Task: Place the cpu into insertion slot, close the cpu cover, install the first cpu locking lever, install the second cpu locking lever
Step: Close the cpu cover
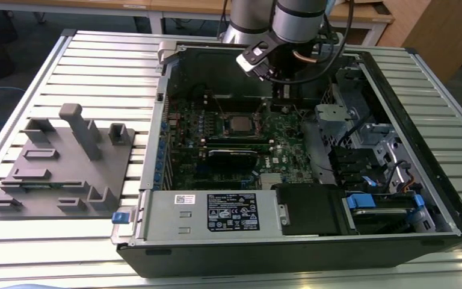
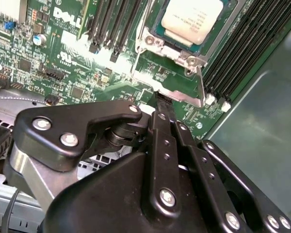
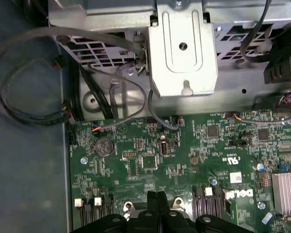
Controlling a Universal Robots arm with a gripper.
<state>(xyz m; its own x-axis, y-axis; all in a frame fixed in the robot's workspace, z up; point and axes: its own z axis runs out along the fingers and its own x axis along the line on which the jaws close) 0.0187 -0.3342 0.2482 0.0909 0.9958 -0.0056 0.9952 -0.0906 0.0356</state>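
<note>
— Cpu (image 2: pixel 191 17), the small flat silver-grey square chip: where is it found?
— Just beyond the black tool (image 2: pixel 162 104), whose fingers are pressed together on nothing, it is seated in the silver-rimmed square insertion slot (image 2: pixel 154 43).
— What could go wrong?
— The green circuit board (image 3: pixel 184 155) could be gouged if the tip slipped. A ribbed metal worktop (image 1: pixel 94 60) is seen, with wooden desks (image 1: pixel 183 7) behind.

A grey robot arm (image 1: pixel 298 17) comes down over the open computer case (image 1: pixel 279 256), its wrist pointing steeply down into the case. The black gripper (image 2: pixel 161 101) hangs low inside the case, its two fingers (image 3: pixel 152 208) pressed together.
</note>
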